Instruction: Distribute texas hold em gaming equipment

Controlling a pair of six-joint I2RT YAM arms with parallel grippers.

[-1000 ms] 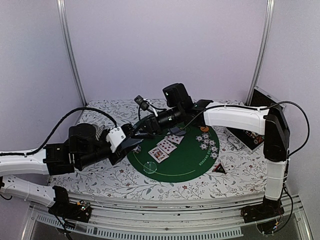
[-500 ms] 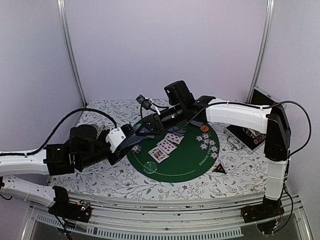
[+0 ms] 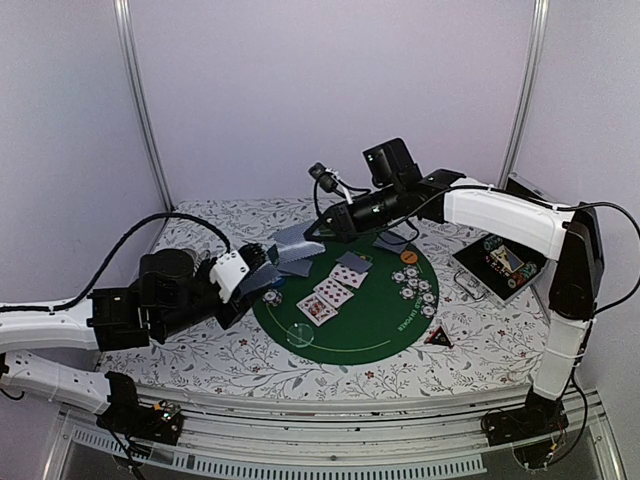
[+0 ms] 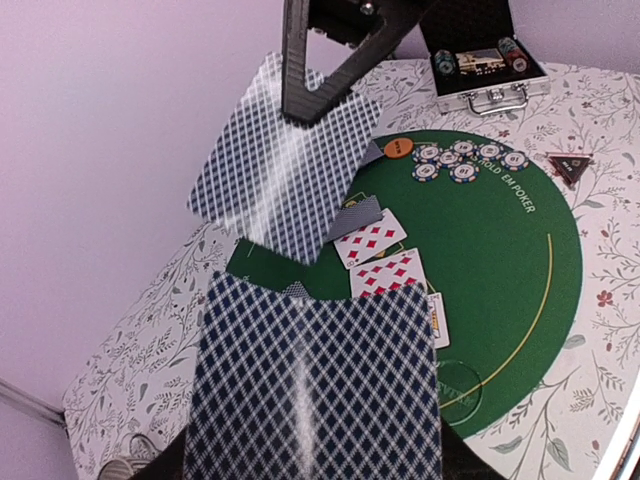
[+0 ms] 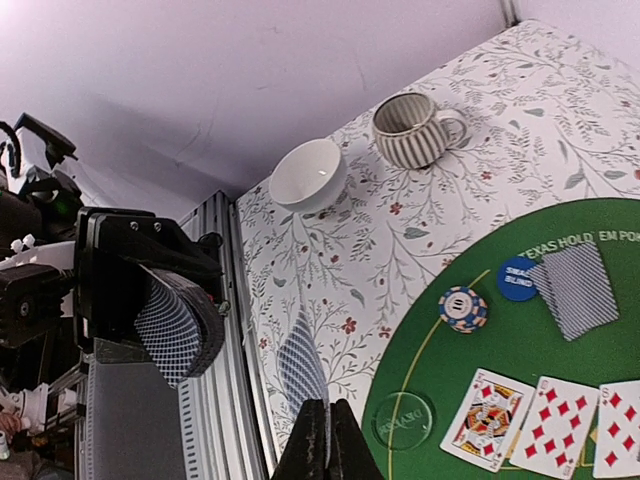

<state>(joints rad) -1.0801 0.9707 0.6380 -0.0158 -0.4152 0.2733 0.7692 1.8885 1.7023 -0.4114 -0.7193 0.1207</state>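
One grey-blue-backed card hangs in the air, back toward the left wrist camera, pinched at its upper edge by the right pincer, whose fingers are closed tight on it. Just below and in front sits the rest of the deck, fanned slightly and clamped in the left pincer, which holds it above the near-left rim of the green felt mat.

A second ago the right pincer was down at the deck, fingers against the top card. Now it has pulled up and back toward the far side, and the card has come away cleanly, apart from the deck. That looks like one card peeled off and ready to deal.

On the mat lie three face-up cards, all diamonds, in a row. Face-down cards lie beyond them, just beside the blue button. The poker chips cluster at the far-right rim, beside the orange button.

Off the mat, an open case of chips rests on the bench.

The likely next move is carrying the card to a player's spot and laying it back-up. The thin edge grip could let it swing or slip.
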